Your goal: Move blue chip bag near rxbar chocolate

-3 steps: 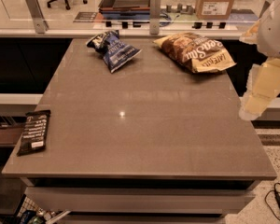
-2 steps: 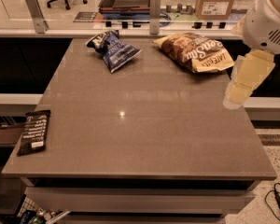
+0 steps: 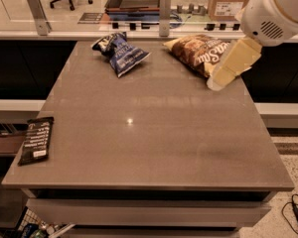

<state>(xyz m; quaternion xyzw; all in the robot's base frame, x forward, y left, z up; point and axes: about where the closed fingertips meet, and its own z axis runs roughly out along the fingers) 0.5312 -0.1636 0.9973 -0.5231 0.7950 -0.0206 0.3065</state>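
We see 1 claw (image 3: pixel 214 83) over the right part of the surface (image 3: pixel 154 148), its tip overlapping the brown chip bag (image 3: pixel 193 51); we cannot tell whether it is open or closed. The blue chip bag (image 3: pixel 120 54) lies well left of the claw, near the far edge. The rxbar chocolate (image 3: pixel 36 140) lies farthest from the claw, at the near left edge, well apart from the 2 bags.
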